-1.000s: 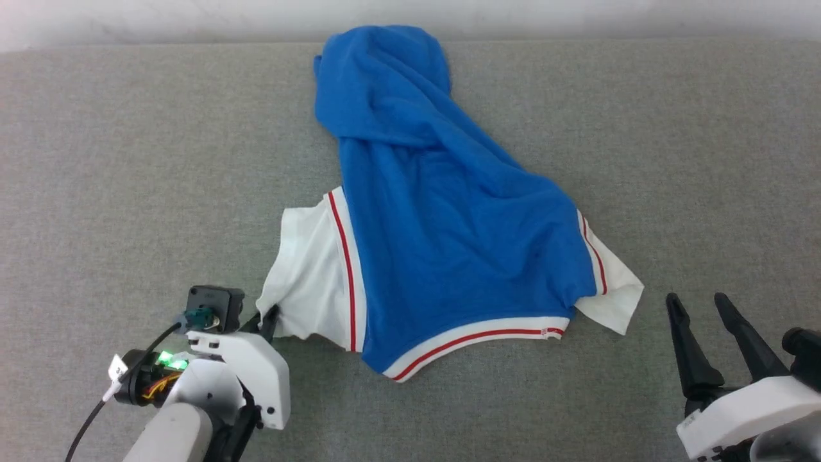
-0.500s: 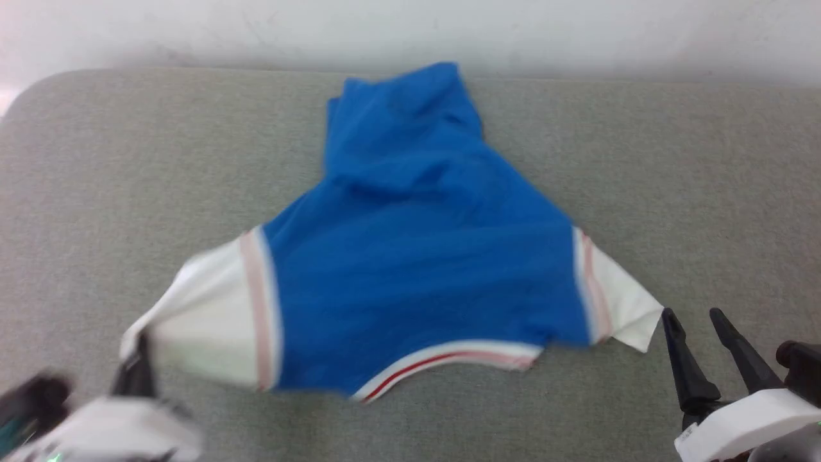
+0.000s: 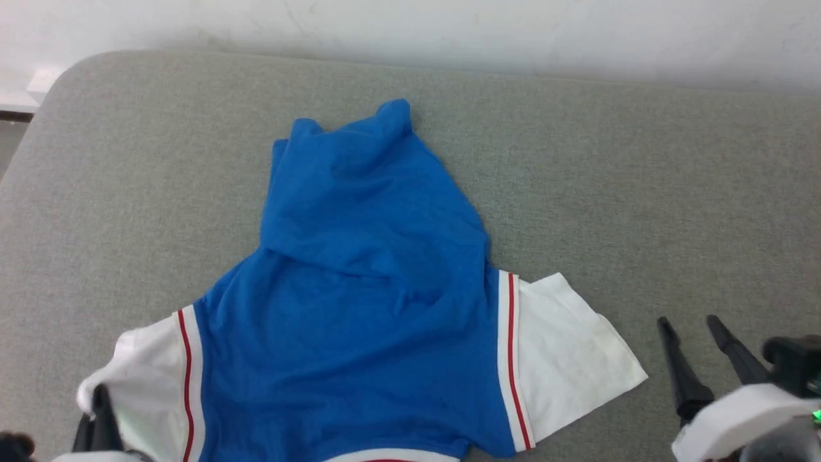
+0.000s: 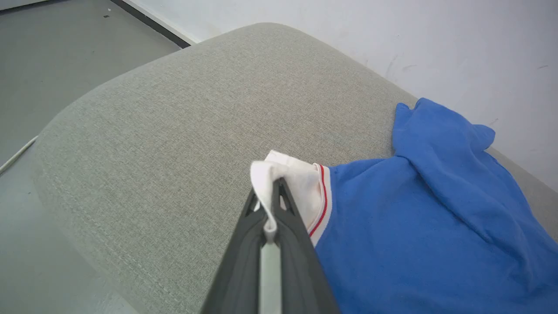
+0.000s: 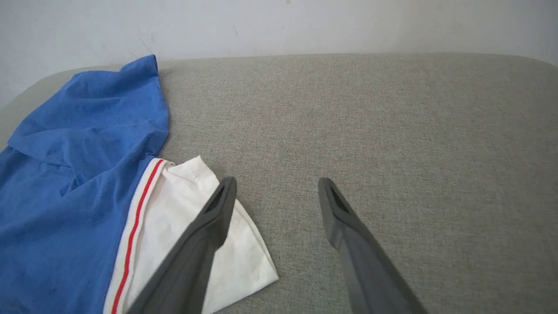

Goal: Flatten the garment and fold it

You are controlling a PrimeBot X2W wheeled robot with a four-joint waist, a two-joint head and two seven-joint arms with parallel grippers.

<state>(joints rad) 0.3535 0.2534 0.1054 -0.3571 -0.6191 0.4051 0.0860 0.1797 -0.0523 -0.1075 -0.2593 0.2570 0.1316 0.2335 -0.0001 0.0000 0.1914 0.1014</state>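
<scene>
Head view: garment (image 3: 359, 308) crumpled on grey cushion (image 3: 641, 192)
Left wrist view: left gripper (image 4: 275, 192) clenched on its white sleeve (image 4: 301, 183)
Right wrist view: right gripper (image 5: 278, 183) spread empty beside other sleeve (image 5: 183, 209)
Handling: soft, light, limp; take sleeve hems

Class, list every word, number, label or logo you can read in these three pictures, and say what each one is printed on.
None can be read.
The garment lies with a plain blue side up, with white sleeves and red stripes: no lettering, number or label is legible on it.
The grey cushion and the white wall carry no text.
</scene>
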